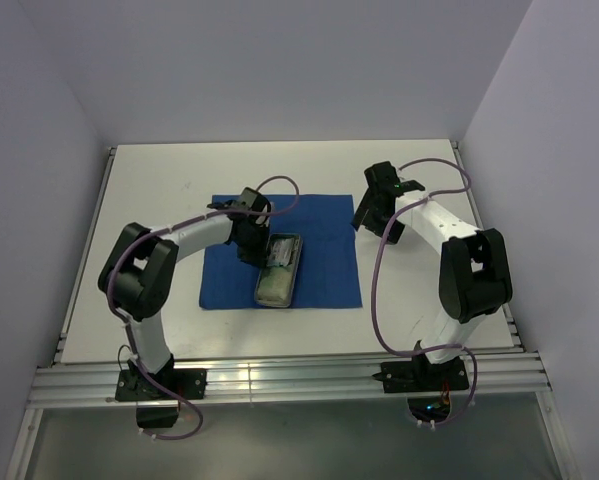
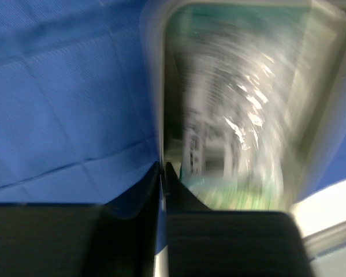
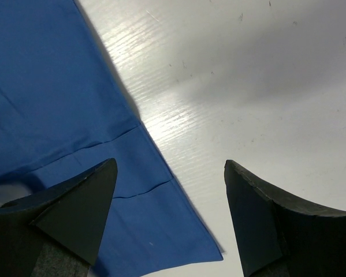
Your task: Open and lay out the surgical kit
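The royal-blue cloth (image 1: 329,270) lies spread flat on the white table. On it stands the small steel tray (image 1: 297,262) with a whitish-green packet (image 1: 276,287) inside. My left gripper (image 1: 262,250) is at the middle of the tray's left wall. In the left wrist view, blurred by motion, the left gripper (image 2: 163,167) is shut on the tray's left wall (image 2: 155,86), one finger inside by the packets (image 2: 236,133) and one outside over the cloth (image 2: 63,104). My right gripper (image 3: 170,173) hangs open above the cloth's right corner (image 3: 178,231), holding nothing. Scissors and tweezers do not show.
The white table (image 1: 419,300) has a raised rail along its left and right edges. Grey walls close in on three sides. The right arm (image 1: 449,240) stands just right of the cloth.
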`<state>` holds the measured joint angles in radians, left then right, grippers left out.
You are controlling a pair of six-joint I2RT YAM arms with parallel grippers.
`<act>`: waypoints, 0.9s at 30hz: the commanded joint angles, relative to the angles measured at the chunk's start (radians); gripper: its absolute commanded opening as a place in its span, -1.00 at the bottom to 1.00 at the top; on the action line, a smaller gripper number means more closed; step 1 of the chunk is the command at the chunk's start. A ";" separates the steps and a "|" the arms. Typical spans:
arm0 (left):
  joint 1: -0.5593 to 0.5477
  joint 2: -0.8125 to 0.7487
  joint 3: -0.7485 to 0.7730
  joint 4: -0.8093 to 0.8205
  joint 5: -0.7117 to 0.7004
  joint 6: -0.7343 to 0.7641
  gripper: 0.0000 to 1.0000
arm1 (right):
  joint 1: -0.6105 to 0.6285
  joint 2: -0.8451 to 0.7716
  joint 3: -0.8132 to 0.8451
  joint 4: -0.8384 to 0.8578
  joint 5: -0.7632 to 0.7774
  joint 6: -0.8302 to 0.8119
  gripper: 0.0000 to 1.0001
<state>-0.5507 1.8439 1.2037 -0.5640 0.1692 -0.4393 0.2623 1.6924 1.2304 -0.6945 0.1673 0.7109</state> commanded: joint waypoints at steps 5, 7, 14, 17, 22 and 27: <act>0.020 0.034 0.112 -0.068 -0.102 0.002 -1.00 | -0.011 -0.007 -0.002 0.024 0.011 -0.014 0.64; 0.037 0.032 0.151 -0.085 -0.114 0.005 -1.00 | -0.014 -0.005 0.003 0.023 0.008 -0.016 0.64; 0.152 -0.011 0.180 -0.146 -0.164 0.060 -1.00 | -0.012 -0.008 0.009 0.020 0.003 -0.021 0.64; 0.213 -0.020 0.192 -0.181 -0.212 0.086 -1.00 | -0.012 -0.011 0.014 0.016 0.005 -0.025 0.64; 0.311 0.047 0.296 -0.289 -0.243 0.166 -1.00 | -0.012 -0.010 0.020 0.016 -0.002 -0.027 0.64; 0.344 0.100 0.388 -0.312 -0.277 0.246 -1.00 | -0.011 -0.011 0.015 0.027 -0.014 -0.027 0.64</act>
<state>-0.2058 1.9354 1.5162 -0.8394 -0.0856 -0.2630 0.2588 1.6924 1.2236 -0.6907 0.1528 0.6930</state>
